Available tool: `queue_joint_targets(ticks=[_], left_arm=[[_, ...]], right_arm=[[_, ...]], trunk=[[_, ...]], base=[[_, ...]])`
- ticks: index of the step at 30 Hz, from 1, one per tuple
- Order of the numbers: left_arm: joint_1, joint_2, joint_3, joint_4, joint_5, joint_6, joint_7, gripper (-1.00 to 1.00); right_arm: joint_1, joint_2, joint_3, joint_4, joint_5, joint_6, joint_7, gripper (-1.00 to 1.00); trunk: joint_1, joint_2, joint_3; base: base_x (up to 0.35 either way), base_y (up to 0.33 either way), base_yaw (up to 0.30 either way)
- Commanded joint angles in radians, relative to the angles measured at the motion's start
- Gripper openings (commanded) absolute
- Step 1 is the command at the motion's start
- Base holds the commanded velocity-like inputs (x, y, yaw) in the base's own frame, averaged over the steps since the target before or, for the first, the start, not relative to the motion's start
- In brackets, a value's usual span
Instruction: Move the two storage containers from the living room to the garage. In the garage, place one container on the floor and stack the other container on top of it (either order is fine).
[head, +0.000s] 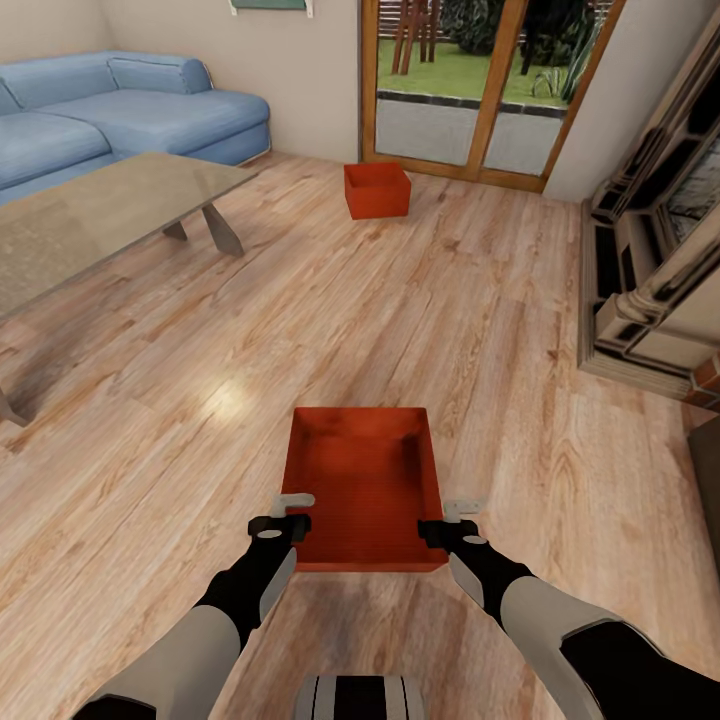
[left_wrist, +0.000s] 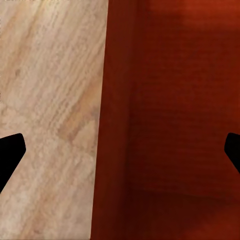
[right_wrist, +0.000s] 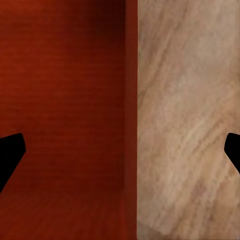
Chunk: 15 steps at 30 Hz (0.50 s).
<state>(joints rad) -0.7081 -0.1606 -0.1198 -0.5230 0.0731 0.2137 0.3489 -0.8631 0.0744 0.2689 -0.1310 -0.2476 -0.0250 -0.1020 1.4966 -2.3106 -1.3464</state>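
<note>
A red bin (head: 365, 485) sits on the wood floor (head: 500, 330) at lower centre. The left gripper (head: 291, 512) and right gripper (head: 452, 520) straddle its side walls, both spread wide. A second bin (head: 377, 190) lies top centre by the glass doors (head: 480, 90).

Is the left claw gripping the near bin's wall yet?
Apart. In the left wrist view the left claw is wide open, its fingertips straddling the near bin's wall, with wood floor visible between fingertip and wall.
</note>
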Motion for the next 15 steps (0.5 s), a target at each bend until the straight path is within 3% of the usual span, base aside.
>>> queue_joint_targets(ticks=[1,15], left_arm=[[0.000,0.001,-0.008,-0.002,0.007,0.006,0.008,1.00],[0.000,0.007,-0.010,-0.001,0.007,0.006,0.008,1.00]], right_arm=[[-0.001,0.000,0.009,0.001,-0.010,-0.003,-0.004,1.00],[-0.001,0.000,0.009,0.001,-0.010,-0.003,-0.004,1.00]], trunk=[[0.000,0.000,-0.001],[0.000,0.000,-0.001]], base=[[0.000,0.000,0.000],[0.000,0.000,0.000]])
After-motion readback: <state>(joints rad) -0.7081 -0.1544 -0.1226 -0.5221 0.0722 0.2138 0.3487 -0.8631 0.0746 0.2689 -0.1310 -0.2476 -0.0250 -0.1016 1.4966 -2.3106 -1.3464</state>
